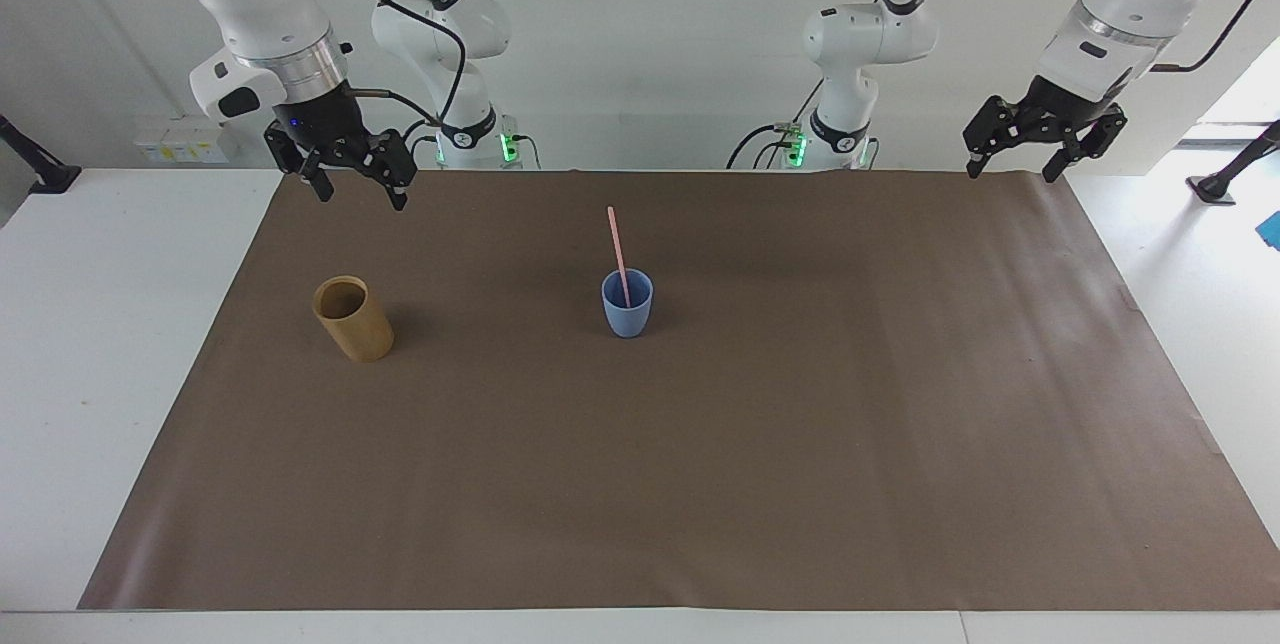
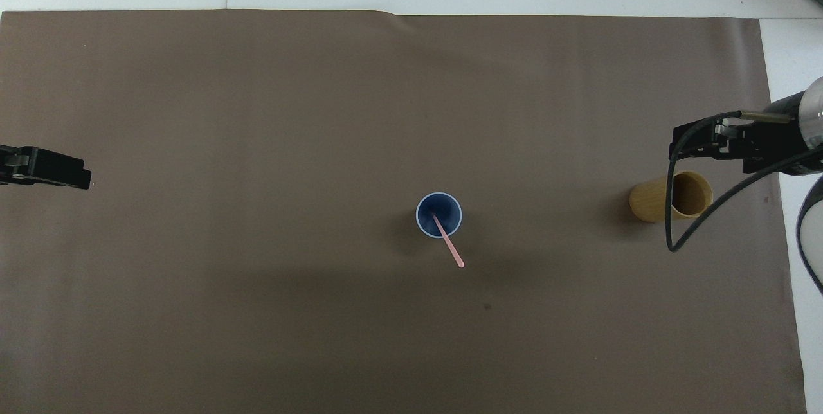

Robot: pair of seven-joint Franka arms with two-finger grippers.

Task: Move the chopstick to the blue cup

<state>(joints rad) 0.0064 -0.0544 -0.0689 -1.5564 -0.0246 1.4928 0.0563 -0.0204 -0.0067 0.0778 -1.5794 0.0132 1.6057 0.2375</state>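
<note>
Chopstick [image 1: 619, 254]: pale pink stick, standing in the blue cup [image 1: 627, 304], lower end inside, upper end leaning toward the robots and sticking well above the rim.
Blue cup: upright near the middle of the brown mat [image 1: 800, 444], well apart from both grippers.
Bamboo cup [image 1: 352, 317]: tan cylinder, upright and empty as far as its mouth shows, toward the right arm's end of the table.
Right gripper [image 1: 352, 186]: fingers spread, holding nothing, raised over the mat near its side edge at the right arm's end, above and apart from the bamboo cup.
Left gripper [image 1: 1012, 164]: fingers spread, holding nothing, waiting over the middle of the mat's side edge at the left arm's end.
Task state: judged done, since the stick sits in the blue cup and nothing is gripped.
Risk, tipping: the stick is long against a small light tumbler, so its lean puts weight off-centre; a knock on the table or the mat could topple cup and stick together.
Risk, arm sweep: any low pass by either arm across the middle of the mat could catch the raised end of the stick and lever the cup over.
Cable: the right arm's loose black cable [image 2: 672, 208] hangs by the bamboo cup in the overhead view; it is high above that cup, so a swing would not touch it.
</note>
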